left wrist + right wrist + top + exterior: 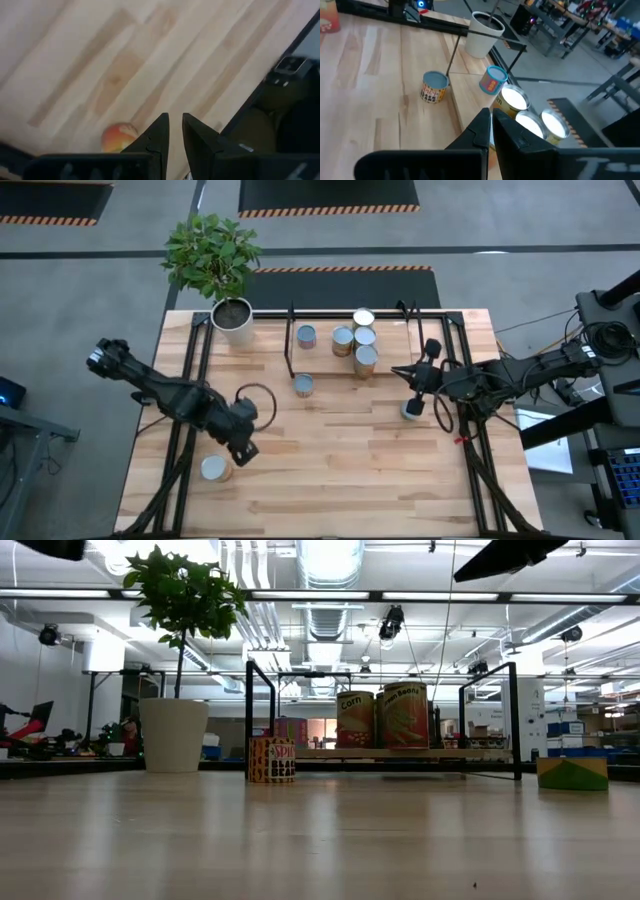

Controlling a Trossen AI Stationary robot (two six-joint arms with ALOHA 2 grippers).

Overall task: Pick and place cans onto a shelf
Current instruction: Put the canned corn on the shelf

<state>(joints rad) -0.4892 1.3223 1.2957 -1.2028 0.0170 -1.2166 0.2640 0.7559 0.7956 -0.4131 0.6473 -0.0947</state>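
The shelf [440, 314], black rods around a light board, stands at the table's far edge with several cans [365, 338] on it; two tall cans [356, 720] show in the low view. One can [303, 385] stands on the table in front of the shelf. Another can [214, 469] stands near the left front, and a third [412, 409] stands toward the right. My left gripper [246, 452] hovers just right of the left front can [119, 137], shut and empty. My right gripper [400, 371] hovers beyond the right can, pointing left at the shelf [470, 33], shut and empty.
A white pot with a green plant [233, 320] stands at the far left corner, next to the shelf's left end. Black frame rails [190, 380] run along the table's left and right sides. Bare wood lies in the middle and front of the table [340, 470].
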